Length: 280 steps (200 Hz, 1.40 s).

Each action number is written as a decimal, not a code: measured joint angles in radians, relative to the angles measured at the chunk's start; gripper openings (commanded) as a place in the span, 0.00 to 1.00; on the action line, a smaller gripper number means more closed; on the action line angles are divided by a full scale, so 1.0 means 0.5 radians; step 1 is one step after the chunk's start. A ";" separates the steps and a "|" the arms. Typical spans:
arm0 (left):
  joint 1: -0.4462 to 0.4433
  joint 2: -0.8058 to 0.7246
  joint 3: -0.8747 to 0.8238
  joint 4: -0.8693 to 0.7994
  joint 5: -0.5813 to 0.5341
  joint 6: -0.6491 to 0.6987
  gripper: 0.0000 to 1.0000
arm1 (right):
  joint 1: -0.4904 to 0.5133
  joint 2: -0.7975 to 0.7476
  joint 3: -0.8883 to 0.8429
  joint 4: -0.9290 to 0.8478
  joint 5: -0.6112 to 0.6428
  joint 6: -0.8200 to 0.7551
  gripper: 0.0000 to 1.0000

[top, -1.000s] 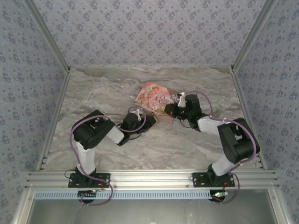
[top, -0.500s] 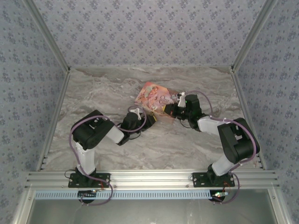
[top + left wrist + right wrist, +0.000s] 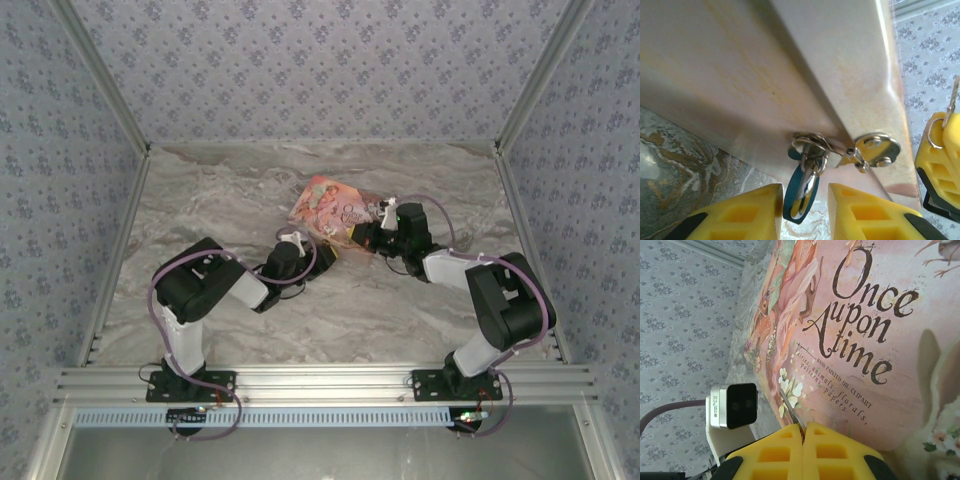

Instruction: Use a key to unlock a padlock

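The small blue padlock [image 3: 801, 192] hangs by its silvery shackle from a metal hasp [image 3: 875, 148] on the pink box [image 3: 765, 65]. My left gripper [image 3: 804, 187] stands open with one yellow finger on each side of the padlock. The left finger is against it and a narrow gap shows at the right finger. My right gripper [image 3: 804, 426] is shut on the key [image 3: 790, 407], whose thin blade sticks out toward the box lid [image 3: 880, 315]. From above, the left gripper [image 3: 322, 252] and right gripper [image 3: 362, 236] meet at the box's near corner.
The pink box [image 3: 330, 208] lies on the marble table [image 3: 220, 200], right of centre. The right gripper's yellow fingers [image 3: 940, 150], with a key ring, sit close to the right of the hasp. Patterned walls enclose the table on three sides.
The left arm has shifted slightly at the box's near corner. The right arm and the box have not moved.
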 measured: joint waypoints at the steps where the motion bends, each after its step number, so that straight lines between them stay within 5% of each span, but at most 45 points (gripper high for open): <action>1: -0.001 0.000 0.000 0.000 -0.002 -0.003 0.29 | 0.000 0.000 0.000 0.000 0.000 0.000 0.00; 280: -0.085 0.056 0.084 -0.043 -0.293 -0.402 0.23 | 0.003 -0.011 -0.014 0.014 0.017 0.000 0.00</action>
